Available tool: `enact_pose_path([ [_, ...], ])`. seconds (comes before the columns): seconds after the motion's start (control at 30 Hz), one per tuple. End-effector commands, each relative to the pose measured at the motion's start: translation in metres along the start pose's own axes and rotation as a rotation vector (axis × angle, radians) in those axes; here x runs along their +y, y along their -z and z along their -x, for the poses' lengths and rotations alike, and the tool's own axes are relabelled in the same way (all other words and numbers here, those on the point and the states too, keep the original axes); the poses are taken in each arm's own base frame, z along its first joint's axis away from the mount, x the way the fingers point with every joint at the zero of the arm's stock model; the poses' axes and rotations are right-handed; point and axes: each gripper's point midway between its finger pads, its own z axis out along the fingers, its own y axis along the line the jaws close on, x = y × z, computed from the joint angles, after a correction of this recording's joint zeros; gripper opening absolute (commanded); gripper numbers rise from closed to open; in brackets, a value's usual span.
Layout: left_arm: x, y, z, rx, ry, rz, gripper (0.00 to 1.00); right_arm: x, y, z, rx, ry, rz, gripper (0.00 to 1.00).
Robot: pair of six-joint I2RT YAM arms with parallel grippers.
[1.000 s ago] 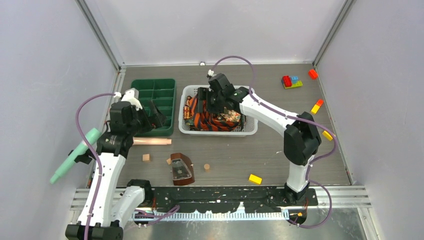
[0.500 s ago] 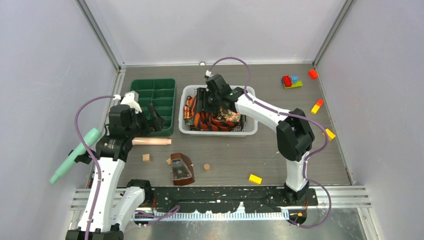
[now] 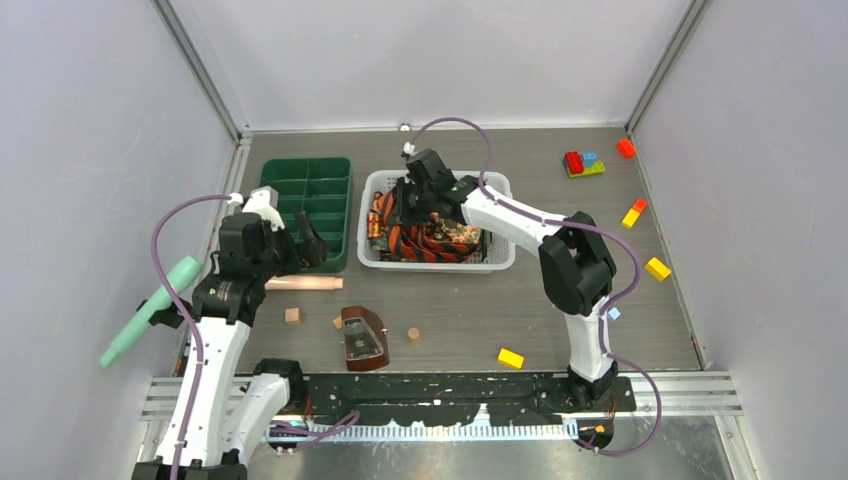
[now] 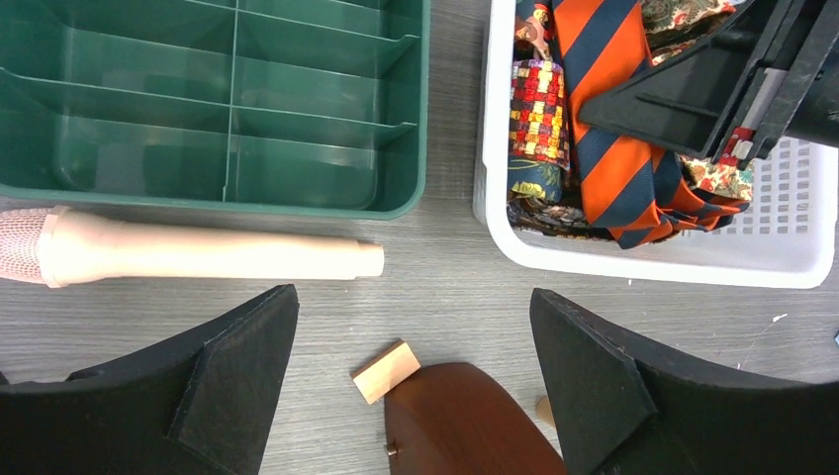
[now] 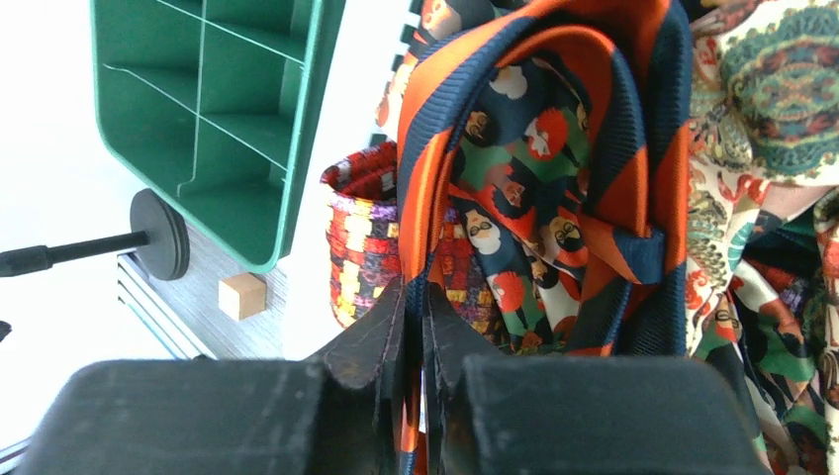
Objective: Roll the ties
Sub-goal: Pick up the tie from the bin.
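Two grippers, only one busy. The left gripper [image 4: 414,302] hangs with its jaws wide apart over the tabletop [image 3: 470,300], holding nothing, just in front of the green tray [image 4: 228,203] and left of the basket [image 4: 653,269]. All the ties [image 3: 430,238] sit heaped in that basket. The right gripper [image 5: 416,307] is down inside it at the left end, jaws pinched on an edge of the striped tie [image 5: 633,129], with orange cloth showing between the fingers. From the grip the tie runs away and folds back on itself, so its long axis is not laid straight. The right arm has it; the left is well apart. I judge the next move needs a lift out and a flat lay on the tabletop in front of the basket, where a brown wooden piece [image 3: 362,338] and small blocks [image 3: 292,315] crowd the left part. Walls close in on three sides.
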Motion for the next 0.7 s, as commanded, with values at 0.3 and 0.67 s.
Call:
enact_pose_path([
  [0.3,0.003,0.002,0.0,-0.006,-0.012,0.011,0.9,0.09,0.123,0.104,-0.366,0.148,0.148,0.01],
  [0.67,0.003,0.002,0.0,-0.009,-0.013,0.01,0.9,0.144,0.225,0.152,-0.541,0.264,0.21,0.0],
])
